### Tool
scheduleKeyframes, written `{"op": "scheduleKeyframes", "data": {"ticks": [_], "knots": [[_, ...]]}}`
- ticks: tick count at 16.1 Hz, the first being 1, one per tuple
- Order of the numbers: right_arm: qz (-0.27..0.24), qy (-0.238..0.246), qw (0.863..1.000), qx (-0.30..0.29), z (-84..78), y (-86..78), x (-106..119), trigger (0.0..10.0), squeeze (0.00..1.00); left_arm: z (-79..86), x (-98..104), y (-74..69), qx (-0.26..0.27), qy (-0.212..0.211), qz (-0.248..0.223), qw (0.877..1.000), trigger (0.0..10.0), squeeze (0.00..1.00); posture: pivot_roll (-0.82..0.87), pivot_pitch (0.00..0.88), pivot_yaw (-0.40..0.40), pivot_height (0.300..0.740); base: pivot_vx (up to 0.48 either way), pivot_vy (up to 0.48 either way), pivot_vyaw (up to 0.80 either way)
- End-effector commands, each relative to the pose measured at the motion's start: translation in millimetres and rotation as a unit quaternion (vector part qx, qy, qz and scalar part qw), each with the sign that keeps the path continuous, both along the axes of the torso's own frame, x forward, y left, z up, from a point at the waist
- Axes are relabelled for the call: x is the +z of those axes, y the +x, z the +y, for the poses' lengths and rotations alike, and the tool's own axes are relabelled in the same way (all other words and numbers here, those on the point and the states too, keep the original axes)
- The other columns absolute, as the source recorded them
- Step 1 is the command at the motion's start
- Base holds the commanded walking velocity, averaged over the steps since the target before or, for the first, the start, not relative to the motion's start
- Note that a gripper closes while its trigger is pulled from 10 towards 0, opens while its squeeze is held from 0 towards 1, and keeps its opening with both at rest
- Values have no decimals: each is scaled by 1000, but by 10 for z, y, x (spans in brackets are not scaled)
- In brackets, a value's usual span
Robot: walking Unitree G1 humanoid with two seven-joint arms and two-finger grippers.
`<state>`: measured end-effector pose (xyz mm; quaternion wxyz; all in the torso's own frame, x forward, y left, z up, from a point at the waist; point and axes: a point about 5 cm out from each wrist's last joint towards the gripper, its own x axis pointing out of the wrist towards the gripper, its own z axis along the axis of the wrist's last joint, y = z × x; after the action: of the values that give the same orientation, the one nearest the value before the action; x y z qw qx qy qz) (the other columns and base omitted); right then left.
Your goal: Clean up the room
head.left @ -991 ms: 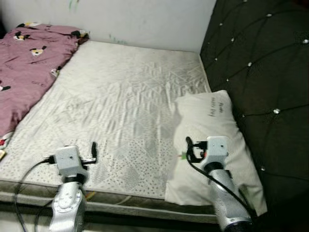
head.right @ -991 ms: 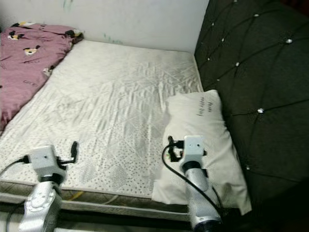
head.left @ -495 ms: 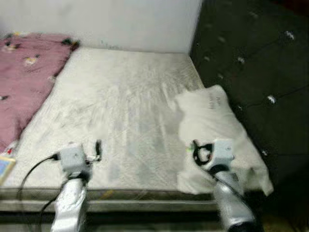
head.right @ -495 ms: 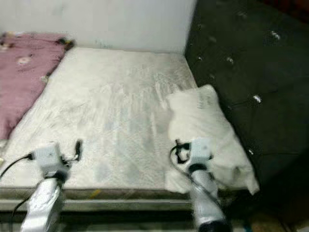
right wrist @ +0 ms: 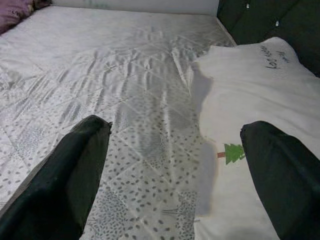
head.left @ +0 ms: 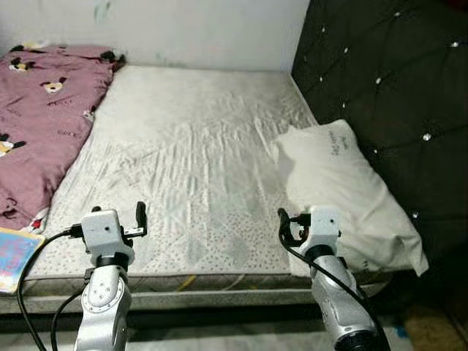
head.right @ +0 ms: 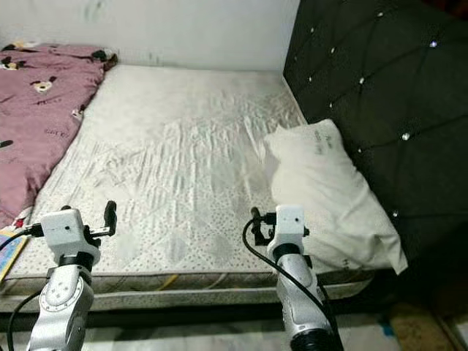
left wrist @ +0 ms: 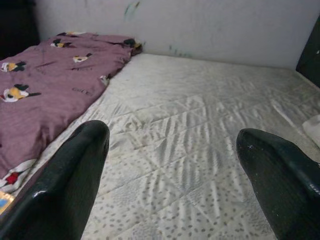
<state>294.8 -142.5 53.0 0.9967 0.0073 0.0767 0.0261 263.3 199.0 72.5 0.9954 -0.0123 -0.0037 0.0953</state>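
Note:
A bare white mattress (head.left: 190, 153) lies before me. A white pillow (head.left: 344, 186) with dark lettering and a small green tree print (right wrist: 233, 151) rests at the mattress's right side, against the black tufted headboard (head.left: 387, 88). A mauve blanket (head.left: 40, 110) with cartoon prints covers the left part. My left gripper (head.left: 139, 217) hovers over the near left edge of the mattress, open and empty. My right gripper (head.left: 284, 225) is held over the near edge beside the pillow's corner, open and empty.
A white wall (head.left: 183, 29) runs behind the bed. A colourful flat item (head.left: 13, 252) lies at the near left corner by the blanket. The mattress front edge (head.left: 219, 281) is close to me, with floor (head.left: 431, 329) at the lower right.
The camera has shifted back and to the left, so the whole bed sits differently in view and a colourful item shows at the left. Both grippers have moved too.

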Motion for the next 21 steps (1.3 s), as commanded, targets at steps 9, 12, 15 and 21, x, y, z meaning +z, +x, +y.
{"op": "scheduleKeyframes", "data": {"ticks": [9, 12, 15, 21], "knots": [[-1, -7, 1000, -4, -73, 13, 23, 10000, 0, -120, -29, 11, -26, -14, 5, 1000, 10000, 0, 11, 55, -44, 740, 0, 0, 0], [0, -7, 1000, -4, -75, 20, 23, 10000, 0, -112, -46, 20, -21, -23, 9, 999, 10000, 0, 11, 55, -46, 740, 0, 0, 0], [2, -9, 1000, -3, -77, 27, 21, 10000, 0, -116, -42, 29, -22, -27, 6, 999, 10000, 0, 11, 51, -46, 740, 0, 427, -412], [5, -10, 1000, 0, -77, 34, 10, 10000, 0, -147, -42, 50, -24, -31, 5, 999, 10000, 0, 10, 39, -50, 740, 0, 480, -153]]}}
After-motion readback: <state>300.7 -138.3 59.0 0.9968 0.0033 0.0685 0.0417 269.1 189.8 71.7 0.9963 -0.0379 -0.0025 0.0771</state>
